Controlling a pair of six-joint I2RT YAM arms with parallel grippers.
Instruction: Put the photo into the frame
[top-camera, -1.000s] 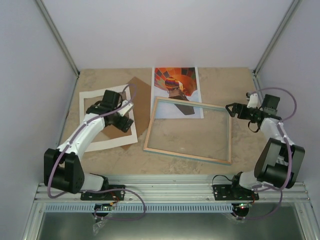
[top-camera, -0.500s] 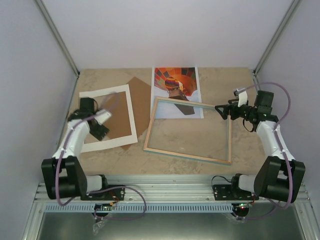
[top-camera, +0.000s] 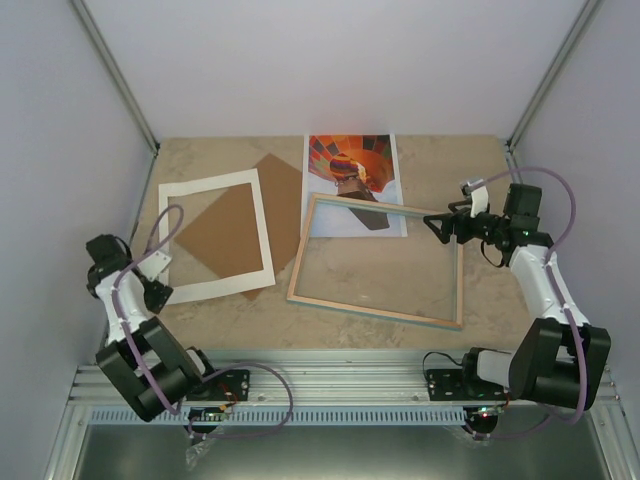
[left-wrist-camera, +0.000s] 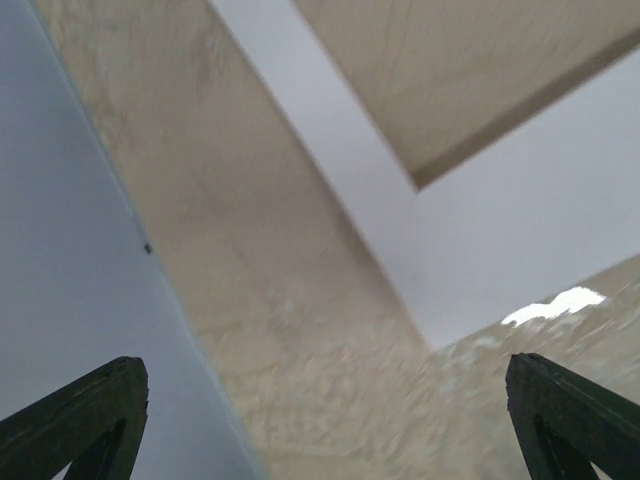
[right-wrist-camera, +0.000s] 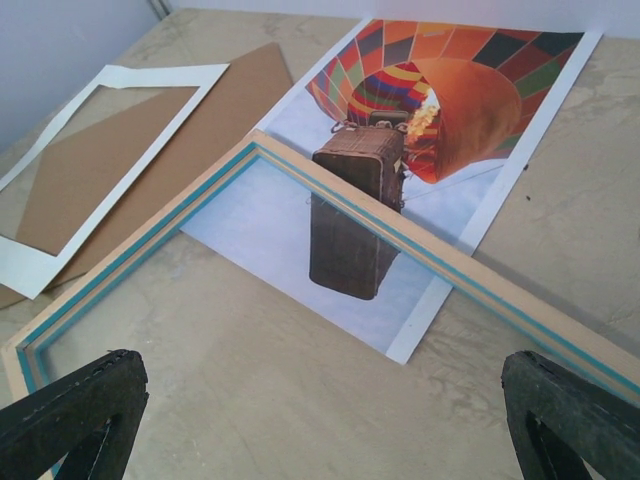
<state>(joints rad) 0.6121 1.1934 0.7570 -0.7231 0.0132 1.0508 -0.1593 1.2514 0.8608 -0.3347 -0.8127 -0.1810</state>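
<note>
One table (top-camera: 440, 165) carries everything; the frame (top-camera: 375, 309) lies wood-side up right of centre, its far rail across the near end of the photo; a white mat (top-camera: 265, 232) rests on a brown board (top-camera: 225, 235) toward the left edge; the photo (top-camera: 352, 180) lies picture-up at the far edge; left gripper (left-wrist-camera: 325, 400) at the left edge and right gripper (right-wrist-camera: 325, 400) near the frame's far right corner both gape, empty.

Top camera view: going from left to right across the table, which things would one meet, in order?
In order: left gripper → white mat → frame. The brown board, the photo and the right gripper overlap these, so they are left out.
</note>
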